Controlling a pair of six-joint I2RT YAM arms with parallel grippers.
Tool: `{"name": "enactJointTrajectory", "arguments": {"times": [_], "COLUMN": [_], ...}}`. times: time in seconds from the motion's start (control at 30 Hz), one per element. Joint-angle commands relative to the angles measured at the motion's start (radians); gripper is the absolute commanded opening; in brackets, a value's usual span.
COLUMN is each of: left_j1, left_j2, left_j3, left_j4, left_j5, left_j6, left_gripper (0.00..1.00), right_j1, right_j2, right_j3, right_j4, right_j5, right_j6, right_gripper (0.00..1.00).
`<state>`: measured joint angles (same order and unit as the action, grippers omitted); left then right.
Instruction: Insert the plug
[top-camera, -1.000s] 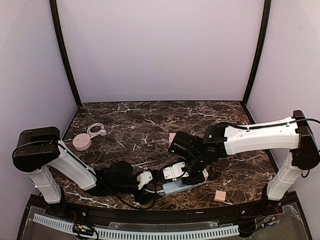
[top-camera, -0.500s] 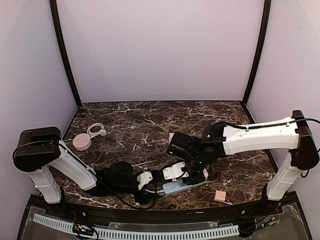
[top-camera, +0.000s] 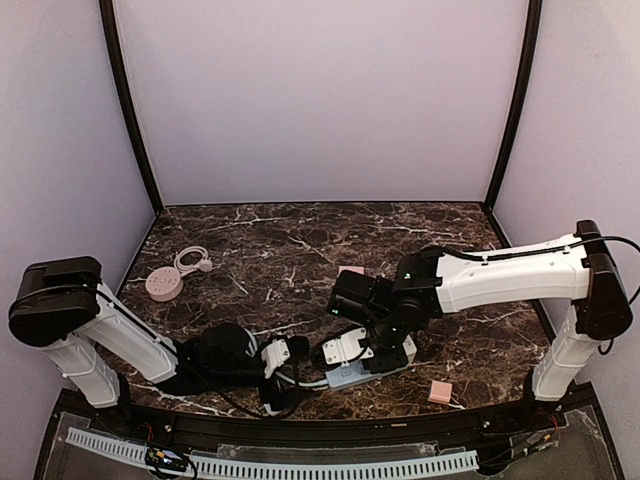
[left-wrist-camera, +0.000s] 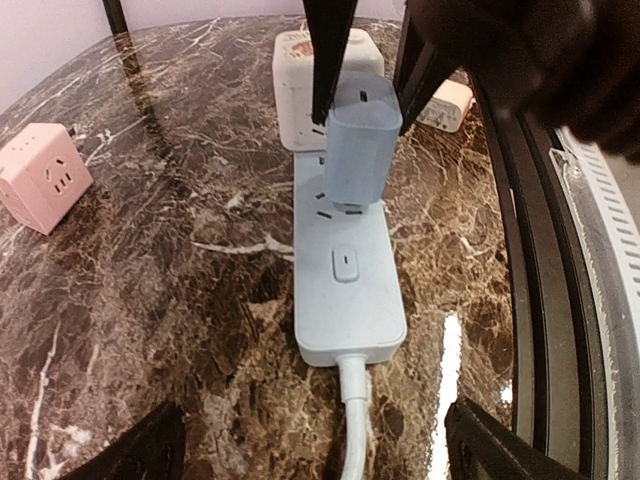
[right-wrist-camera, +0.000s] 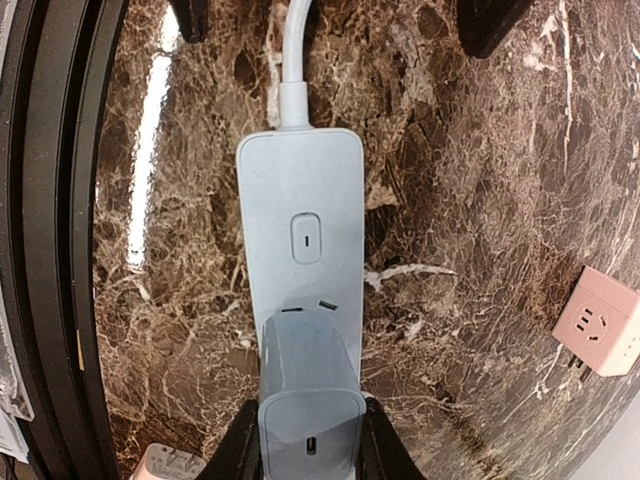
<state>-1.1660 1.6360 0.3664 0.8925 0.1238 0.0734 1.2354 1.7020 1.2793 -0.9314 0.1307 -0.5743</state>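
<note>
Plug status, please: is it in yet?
Right tool shut on blue plug, at power strip socket, looks not fully seated. Left tool open, not touching strip. Nothing blocks the socket.

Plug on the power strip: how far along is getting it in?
Done: the right gripper clamps the plug, prongs at a socket of the power strip. In hand: seating it; it sits tilted, not flush. To do: push it home, release. The left gripper is open, off the strip.
</note>
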Motion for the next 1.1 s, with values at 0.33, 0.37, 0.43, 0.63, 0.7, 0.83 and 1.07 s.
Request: {"name": "enactJointTrajectory", "arguments": {"times": [0.33,0.37,0.43,0.63,0.7,0.83,1.07], "left_j1": [-0.004,-0.005,-0.004,-0.004,-0.004,-0.004,-0.004], "left_j2": [-0.119,-0.121,-0.122,-0.123,-0.123,-0.127,-0.137], "left_j3": [-0.050,-0.051,-0.051,-0.053,-0.053,-0.055,-0.064], "left_j4": [-0.026,-0.026,-0.027,-0.024,-0.022,-0.021,-0.014], "left_j5": [-0.073,-0.072,-0.071,-0.069,-0.071,-0.072,-0.074], "left_j6": [0.019,0.019,0.019,0.018,0.018,0.018,0.017], "left_gripper": [0.90,0.90,0.90,0.89,0.89,0.88,0.88], "right_j1": [0.003,0.003,0.004,0.004,0.004,0.004,0.003], "right_j2": [0.002,0.007,0.015,0.025,0.017,-0.005,-0.020], "right_j3": [-0.024,-0.024,-0.023,0.010,0.024,0.041,0.052], "right_j4": [-0.027,-0.027,-0.025,-0.020,-0.020,-0.027,-0.022], "right_j5": [0.013,0.015,0.013,-0.021,-0.026,-0.020,-0.050], "right_j6": [0.001,0.000,-0.001,0.002,0.002,0.002,0.007], "right_gripper": [0.00,0.00,0.00,0.00,0.00,0.00,0.00]}}
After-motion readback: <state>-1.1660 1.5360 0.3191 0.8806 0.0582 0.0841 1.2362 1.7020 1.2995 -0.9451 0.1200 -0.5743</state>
